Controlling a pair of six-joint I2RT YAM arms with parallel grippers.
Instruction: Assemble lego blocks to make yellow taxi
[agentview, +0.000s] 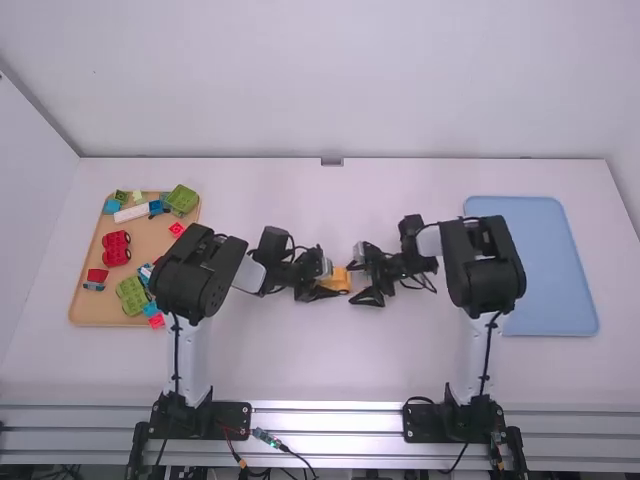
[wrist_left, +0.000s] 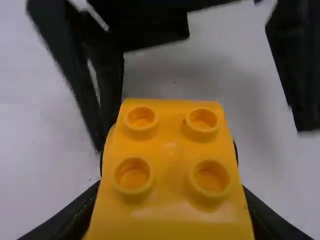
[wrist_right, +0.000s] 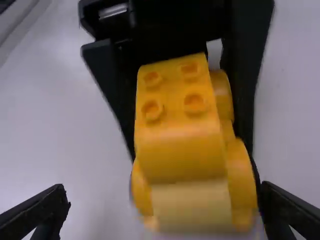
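Near edge of the white counter (agentview: 330, 362): left arm (agentview: 192, 350) and right arm (agentview: 476, 350) are standing at their bases, both reaching in toward the middle. Mid-counter: left claw (agentview: 330, 281) is grasping the yellow lego assembly (agentview: 340, 279), four studs showing, rounded yellow parts on its sides. Right claw (agentview: 355, 282) is facing it, spread, its fingers standing apart around the assembly. Off left, brown tray (agentview: 84, 318) is holding loose blocks; near to far: pink block (agentview: 157, 321), green block (agentview: 131, 296), red block (agentview: 116, 248), white block (agentview: 131, 213), second green block (agentview: 182, 199). Off right, blue tray (agentview: 555, 275) is lying flat. White wall (agentview: 330, 80) is rising behind.
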